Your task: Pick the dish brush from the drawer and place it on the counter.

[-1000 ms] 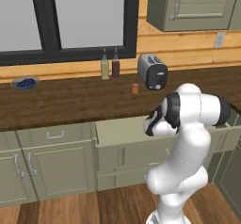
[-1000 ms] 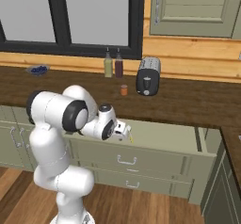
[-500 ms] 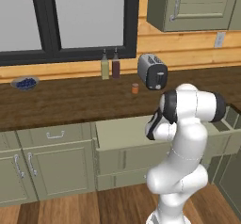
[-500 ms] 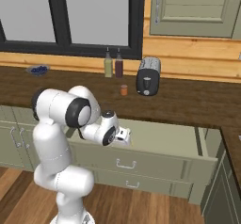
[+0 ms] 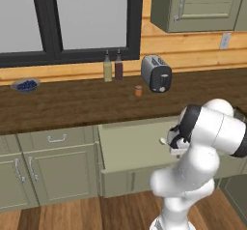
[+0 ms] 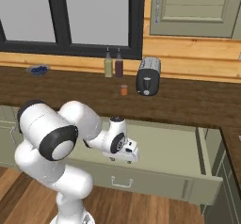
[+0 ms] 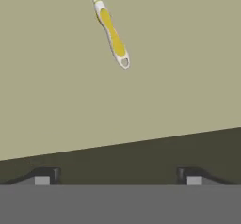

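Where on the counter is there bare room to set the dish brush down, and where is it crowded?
The counter is bare between the blue bowl and the two bottles, and along its front edge above the drawer. It is crowded around the bottles, the small orange cup and the toaster.

Dish brush [image 7: 111,32] head beyond the hand view's top edge

Even, shadowless rendered light, moderately bright; all three views look soft and slightly blurred, without glare.
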